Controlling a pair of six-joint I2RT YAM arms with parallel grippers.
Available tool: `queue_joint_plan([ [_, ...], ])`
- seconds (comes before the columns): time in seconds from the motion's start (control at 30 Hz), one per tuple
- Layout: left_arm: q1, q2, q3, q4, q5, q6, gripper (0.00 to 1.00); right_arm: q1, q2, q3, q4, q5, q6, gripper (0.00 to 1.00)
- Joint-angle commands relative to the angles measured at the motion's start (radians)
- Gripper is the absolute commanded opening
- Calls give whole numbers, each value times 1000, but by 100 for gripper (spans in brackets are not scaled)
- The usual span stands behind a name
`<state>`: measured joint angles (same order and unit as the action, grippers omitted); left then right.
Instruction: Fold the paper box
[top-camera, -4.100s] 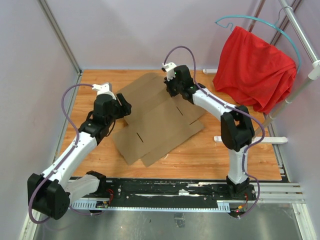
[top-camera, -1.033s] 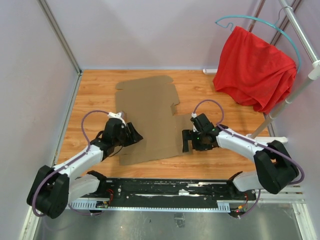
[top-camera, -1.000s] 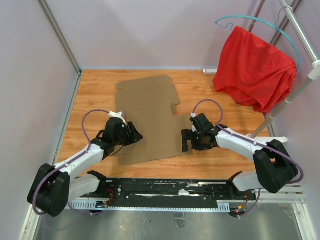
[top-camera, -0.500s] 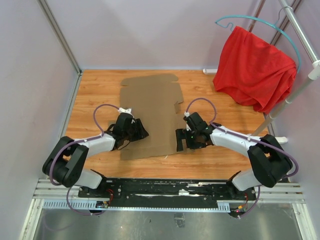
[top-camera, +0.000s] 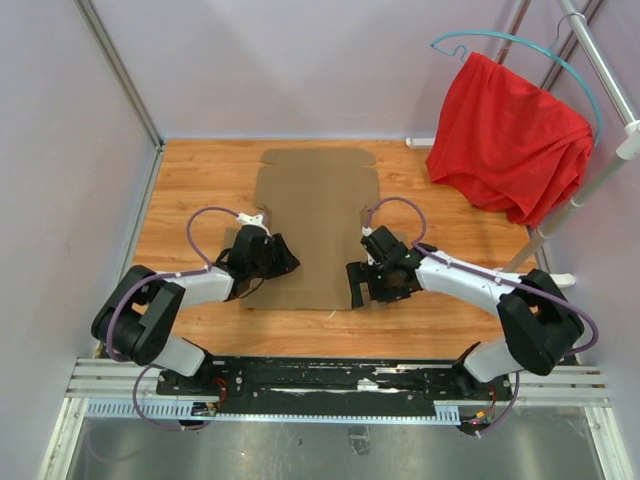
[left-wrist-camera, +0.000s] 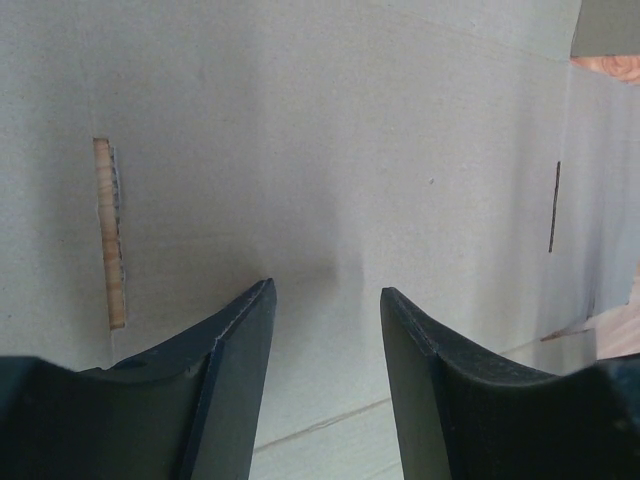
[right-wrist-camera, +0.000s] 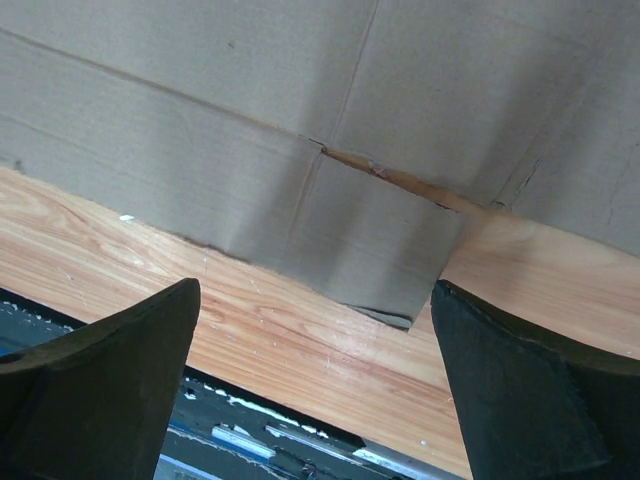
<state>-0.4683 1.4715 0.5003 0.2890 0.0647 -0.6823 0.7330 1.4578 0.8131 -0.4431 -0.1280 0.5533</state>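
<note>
The paper box (top-camera: 315, 215) is a flat brown cardboard sheet lying on the wooden table, its long side running away from me. My left gripper (top-camera: 283, 262) rests low over the sheet's near left part. In the left wrist view its fingers (left-wrist-camera: 235, 350) stand apart above bare cardboard (left-wrist-camera: 330, 130), with nothing between them and a slot (left-wrist-camera: 110, 235) showing wood beside them. My right gripper (top-camera: 357, 287) hangs wide open at the sheet's near right corner. In the right wrist view that gripper (right-wrist-camera: 315, 290) frames the corner flap (right-wrist-camera: 370, 260) and bare wood.
A red cloth (top-camera: 510, 135) hangs on a teal hanger from a metal rack at the right, whose white foot (top-camera: 555, 281) lies on the table. Pale walls close the left and back. A black rail (top-camera: 330, 375) runs along the near edge.
The sheet has turned clockwise and slid right, now squarer to the table. The left gripper moved right with it and the right gripper moved far toward me and slightly right. The right gripper has opened fully and the left has closed slightly.
</note>
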Motion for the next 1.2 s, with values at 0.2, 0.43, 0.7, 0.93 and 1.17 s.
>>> queue_joint_plan([
  [0.2,-52,74,-69,-63,23,-27,53,48,0,130,14,11,28,99],
  [0.43,-72,79,-81,-47,21,-40,53,103,75,207,38,0,40,97],
  [0.7,-79,84,-93,-36,20,-43,53,159,214,275,65,-15,45,98],
  [0.93,-79,62,-98,-55,2,-30,53,166,211,229,93,-7,49,98],
  [1.17,-79,36,-25,-148,-48,13,53,160,-26,173,-80,241,88,97],
])
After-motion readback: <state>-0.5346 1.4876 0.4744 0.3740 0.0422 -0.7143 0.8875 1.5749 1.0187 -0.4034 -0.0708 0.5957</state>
